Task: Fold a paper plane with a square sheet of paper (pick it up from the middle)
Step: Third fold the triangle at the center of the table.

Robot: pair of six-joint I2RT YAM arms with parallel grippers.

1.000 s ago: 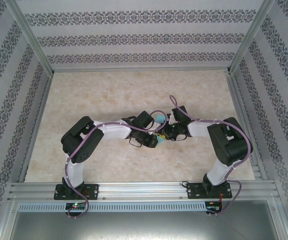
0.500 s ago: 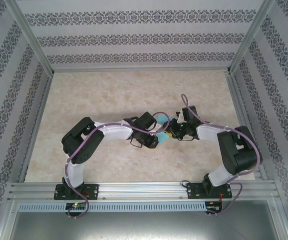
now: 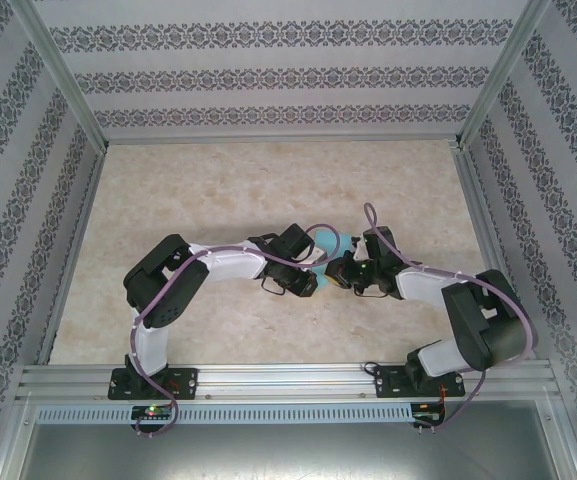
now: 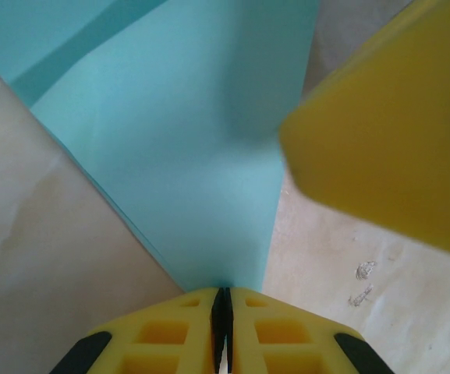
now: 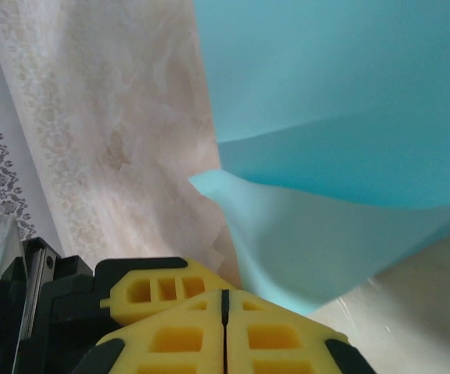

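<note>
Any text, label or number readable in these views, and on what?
No readable text anywhere.
The turquoise sheet of paper is plain; the left gripper and right gripper are unmarked yellow plastic.
The wall pattern is ornament, not lettering.
Boards at the arm bases: too small to read.

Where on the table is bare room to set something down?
The table is bare along the back wall and left of the left arm's elbow. The middle is crowded: left claw and right claw meet at the paper.
</note>
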